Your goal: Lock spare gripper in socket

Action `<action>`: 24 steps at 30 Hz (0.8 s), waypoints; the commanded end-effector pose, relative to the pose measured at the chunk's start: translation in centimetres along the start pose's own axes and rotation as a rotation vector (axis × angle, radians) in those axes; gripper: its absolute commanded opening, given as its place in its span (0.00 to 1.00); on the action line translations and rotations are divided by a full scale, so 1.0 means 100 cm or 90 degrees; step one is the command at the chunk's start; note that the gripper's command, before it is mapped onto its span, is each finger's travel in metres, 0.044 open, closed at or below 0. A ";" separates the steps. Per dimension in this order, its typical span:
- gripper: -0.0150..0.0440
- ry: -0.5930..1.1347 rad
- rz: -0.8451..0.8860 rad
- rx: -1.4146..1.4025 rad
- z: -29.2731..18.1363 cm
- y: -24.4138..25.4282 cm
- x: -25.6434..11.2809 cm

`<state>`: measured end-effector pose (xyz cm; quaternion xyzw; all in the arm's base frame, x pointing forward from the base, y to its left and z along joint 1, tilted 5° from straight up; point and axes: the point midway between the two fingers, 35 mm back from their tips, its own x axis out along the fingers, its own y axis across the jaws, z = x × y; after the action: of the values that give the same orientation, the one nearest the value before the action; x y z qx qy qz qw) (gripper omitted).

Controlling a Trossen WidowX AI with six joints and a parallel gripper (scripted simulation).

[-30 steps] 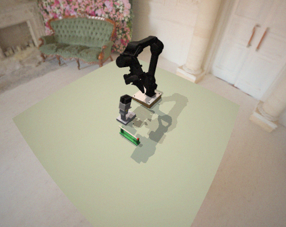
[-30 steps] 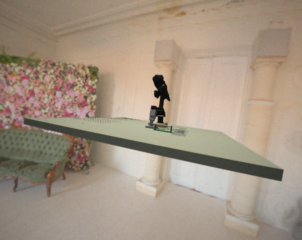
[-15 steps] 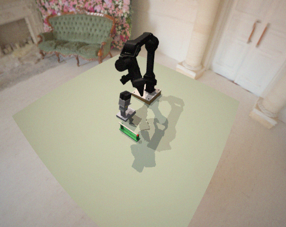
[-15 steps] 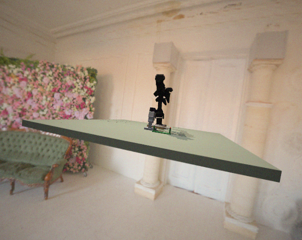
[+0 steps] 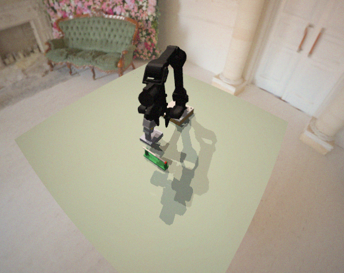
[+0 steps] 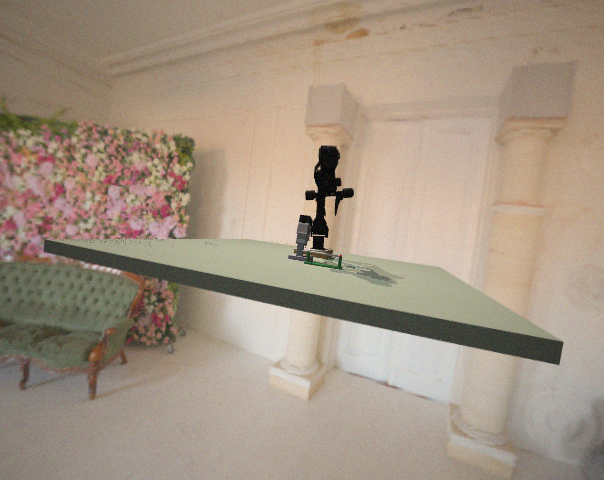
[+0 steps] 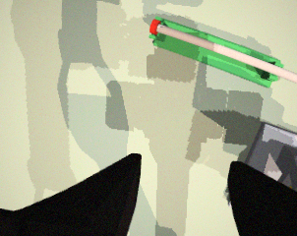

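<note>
My gripper (image 5: 162, 125) (image 7: 185, 167) is partly open, with nothing between its fingers. It hangs above the table, close beside the spare gripper. The spare gripper (image 5: 148, 124) (image 6: 303, 227), grey with a black top, stands upright on the mount (image 5: 158, 135) (image 6: 293, 257) (image 7: 264, 143); my arm hides its top in the top view. Whether the spigot is fully seated cannot be told. The lock pin (image 5: 154, 154) (image 7: 227, 51), pale with a red head, lies lengthwise along the top of the green rack (image 5: 154, 160) (image 6: 323, 266) (image 7: 178, 47). No pin shows through the socket.
The arm's base plate (image 5: 188, 112) stands behind the mount. The green rack lies in front of the mount, a short gap away. The arm's shadow falls across the table (image 5: 92, 141) (image 6: 214, 263), around the rack.
</note>
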<state>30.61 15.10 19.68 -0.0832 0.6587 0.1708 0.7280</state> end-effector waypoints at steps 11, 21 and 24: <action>0.56 0.250 -0.173 -0.813 0.056 -0.014 0.050; 0.56 0.250 -0.174 -0.813 0.060 -0.015 0.053; 0.56 0.250 -0.173 -0.813 0.060 -0.015 0.054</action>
<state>36.99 16.57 14.77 -0.6025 0.5354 0.4148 0.4223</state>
